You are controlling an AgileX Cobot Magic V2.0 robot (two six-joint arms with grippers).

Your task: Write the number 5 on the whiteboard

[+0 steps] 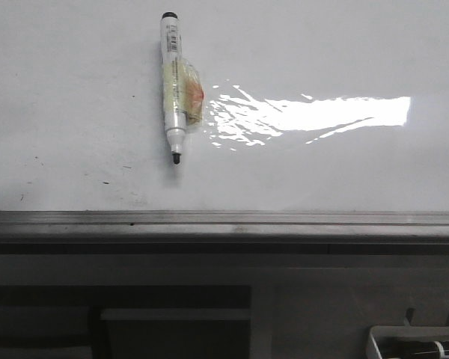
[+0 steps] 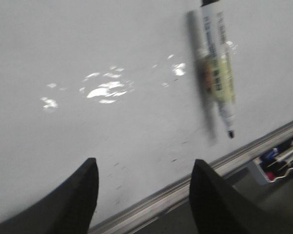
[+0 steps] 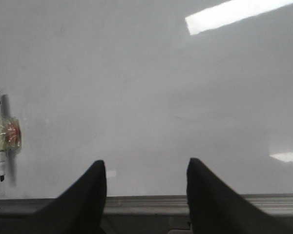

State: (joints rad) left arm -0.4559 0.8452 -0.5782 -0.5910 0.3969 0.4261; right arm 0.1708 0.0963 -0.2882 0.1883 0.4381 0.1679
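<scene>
Nothing written yet: the whiteboard [image 1: 75,112] carries no 5, only specks. Marker [image 1: 176,86] lies loose on it, uncapped, nib toward the rail. Left tool [image 2: 144,195] and right tool [image 3: 146,192] both gape, holding nothing.

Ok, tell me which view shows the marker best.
Front view: the marker lies whole and sharp on the whiteboard, uncapped tip visible. Left wrist view shows it blurred, its top cut off; right wrist view, small at the edge.

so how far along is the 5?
Nothing done: the whiteboard shows no 5, only specks. Nothing in hand: the marker lies uncapped on the board, and the left gripper and right gripper are both open and empty. Left: pick up marker, write.
</scene>
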